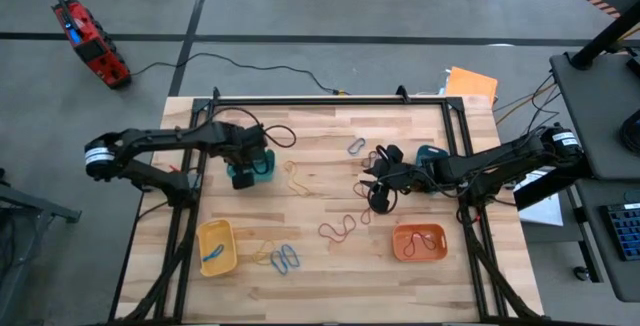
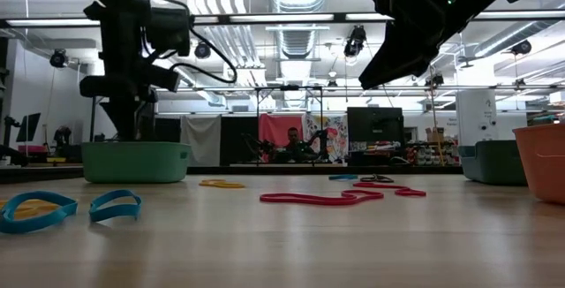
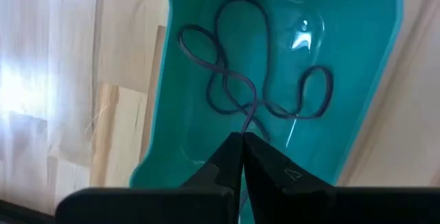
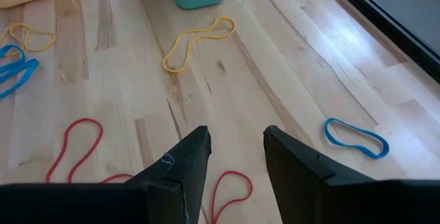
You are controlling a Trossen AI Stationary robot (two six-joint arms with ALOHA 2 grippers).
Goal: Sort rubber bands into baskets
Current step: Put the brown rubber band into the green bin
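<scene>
While both arms reach over the worktop [image 1: 330, 276], each view shows this.
High view: left tool [image 1: 243, 173] sits over the green basket [image 1: 262, 165]; right tool [image 1: 378, 198] hangs mid-worktop above red bands [image 1: 338, 227]; yellow basket [image 1: 216, 247] and orange basket [image 1: 418, 242] lie at the near edge.
Low view: blue bands [image 2: 35, 210] and a red band [image 2: 322, 199] lie flat.
Left wrist view: left tool [image 3: 242, 157] pinched closed, with a grey band [image 3: 237, 86] lying in the green basket at its tips.
Right wrist view: right tool [image 4: 237, 162] parted, holding nothing; a yellow band [image 4: 196, 42] and a blue band [image 4: 356, 137] lie beyond.
</scene>
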